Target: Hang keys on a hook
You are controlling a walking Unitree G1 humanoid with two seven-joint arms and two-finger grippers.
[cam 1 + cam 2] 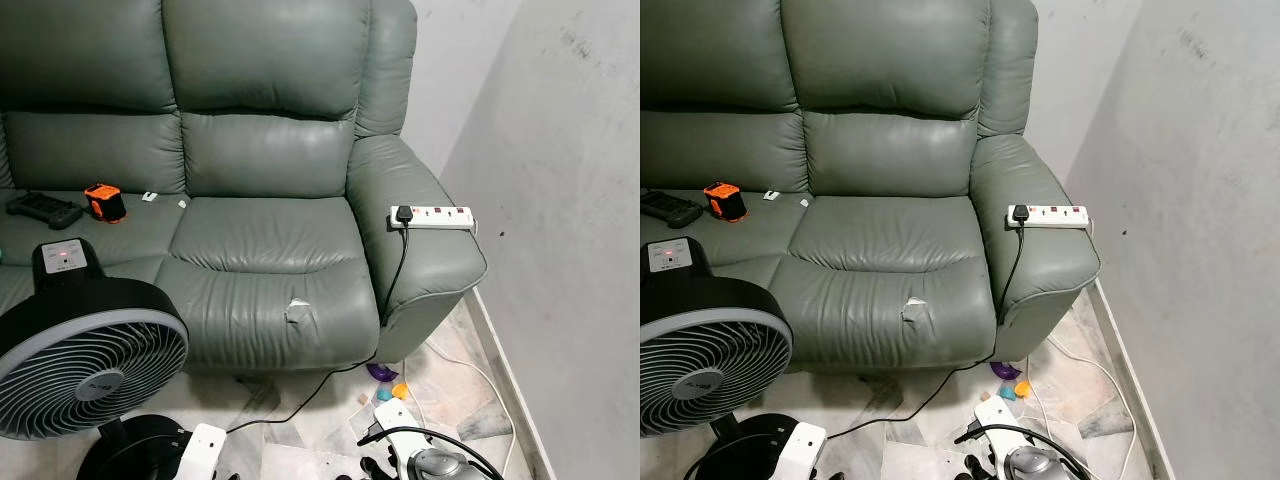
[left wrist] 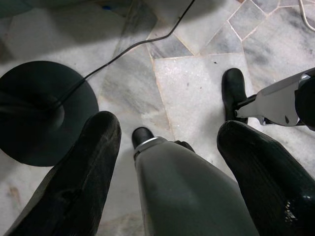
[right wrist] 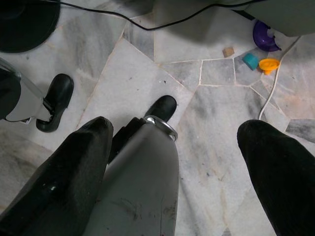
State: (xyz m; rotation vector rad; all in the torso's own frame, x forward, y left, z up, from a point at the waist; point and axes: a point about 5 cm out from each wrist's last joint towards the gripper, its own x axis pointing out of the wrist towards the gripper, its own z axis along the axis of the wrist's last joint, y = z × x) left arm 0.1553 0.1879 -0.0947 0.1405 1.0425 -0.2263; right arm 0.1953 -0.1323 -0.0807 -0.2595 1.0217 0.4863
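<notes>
My left gripper [image 2: 167, 147] hangs open over the marble floor [image 2: 192, 88], its two black fingers [image 2: 74, 187] spread wide with nothing between them. My right gripper [image 3: 174, 147] hangs the same way, open and holding nothing, above my own silver leg and black foot [image 3: 160, 108]. In the eye views the white ends of both arms [image 1: 205, 450] [image 1: 395, 415] sit low at the bottom edge, in front of a grey-green leather sofa [image 1: 260, 230].
A black floor fan [image 1: 85, 365] stands front left, its round base [image 2: 34, 113] beside my left foot. A white power strip [image 1: 432, 216] lies on the sofa arm, its black cord trailing to the floor. Small toys [image 3: 266, 34] lie by the sofa corner. A grey wall [image 1: 560, 200] closes the right.
</notes>
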